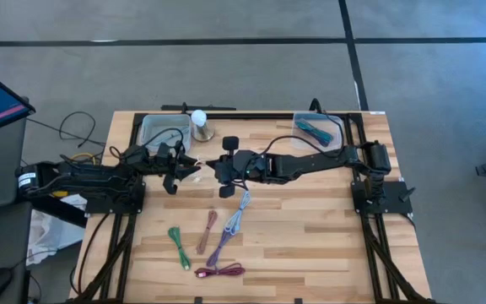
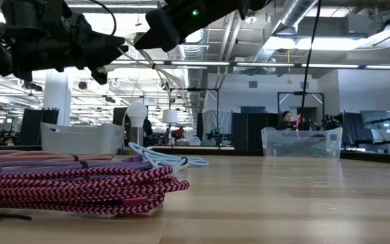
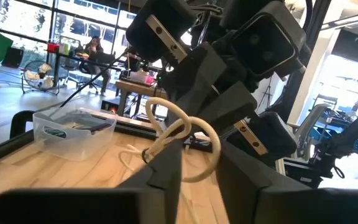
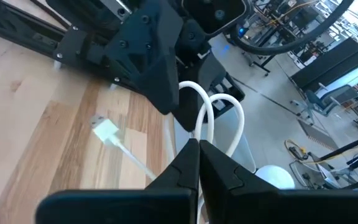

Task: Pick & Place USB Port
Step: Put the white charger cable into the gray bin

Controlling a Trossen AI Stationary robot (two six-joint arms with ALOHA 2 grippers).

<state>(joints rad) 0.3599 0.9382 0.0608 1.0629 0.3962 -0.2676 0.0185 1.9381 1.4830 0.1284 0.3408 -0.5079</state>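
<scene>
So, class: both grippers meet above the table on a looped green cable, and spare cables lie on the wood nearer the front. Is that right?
Not quite: the looped cable between the left gripper and right gripper is white, as the right wrist view shows. The green cable lies on the table with the spares.

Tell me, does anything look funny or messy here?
Yes: a white cable hangs in the air, looped between the two grippers instead of lying flat like the others. The right gripper pinches it, and the left gripper closes around it too, above the table, its plug dangling.
</scene>
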